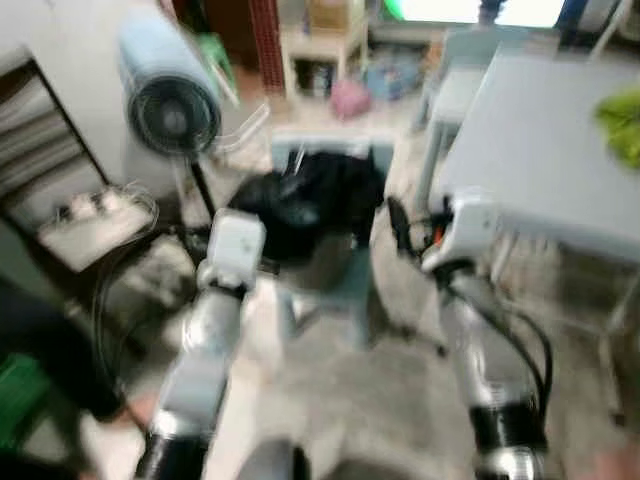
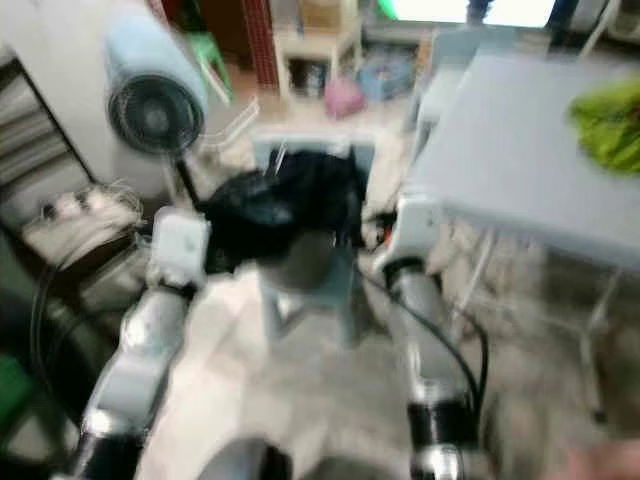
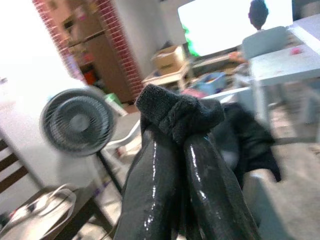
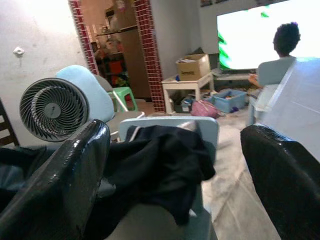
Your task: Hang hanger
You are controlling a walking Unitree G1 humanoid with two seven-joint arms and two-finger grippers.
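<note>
A black garment [image 1: 315,195] lies heaped over the back and seat of a pale blue chair [image 1: 340,270] straight ahead. Both eye views are blurred, and I cannot make out a hanger. My left gripper [image 3: 177,135] is shut, with a fold of black cloth [image 3: 175,110] pinched at its fingertips. Its wrist [image 1: 235,245] is at the garment's left edge. My right gripper [image 4: 175,135] is open wide and faces the chair back [image 4: 200,127] and the garment [image 4: 160,165] from a short way off. Its wrist [image 1: 465,225] is to the right of the chair.
A standing fan [image 1: 170,110] is close on the left, with cables and a dark wooden chair beside it. A grey table [image 1: 540,150] with a green cloth [image 1: 622,120] stands on the right. A person [image 4: 280,55] sits far back before a bright screen.
</note>
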